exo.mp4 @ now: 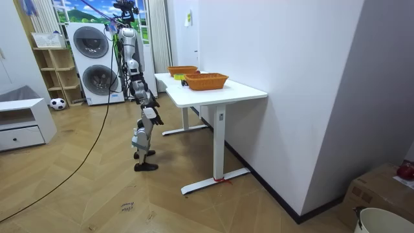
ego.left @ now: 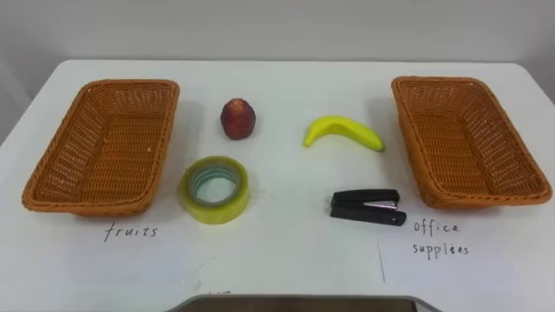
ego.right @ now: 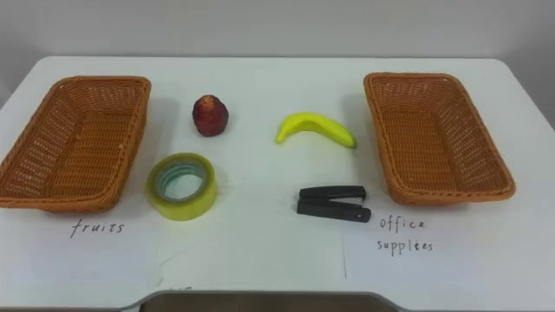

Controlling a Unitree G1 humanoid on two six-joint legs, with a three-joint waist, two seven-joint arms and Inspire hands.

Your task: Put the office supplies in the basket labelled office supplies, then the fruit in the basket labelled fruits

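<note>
Nothing is sorted yet. On the white table [ego.left: 286, 74] the basket labelled fruits [ego.left: 130, 84] and the office supplies basket [ego.left: 434, 81] both stand empty. Between them lie a red fruit [ego.left: 238, 119], a banana [ego.left: 342, 131], a roll of tape [ego.left: 215, 189] and a black stapler [ego.left: 366, 206]. The robot stands at the table's edge. Its hands [exo.mp4: 146, 97], low by its waist in the room view, are too small to tell whether they are apart or together. A sensible opening is the left hand on the red fruit, which lies near its basket. It should come down from above and wrap the fruit's sides without knocking the tape in front.
</note>
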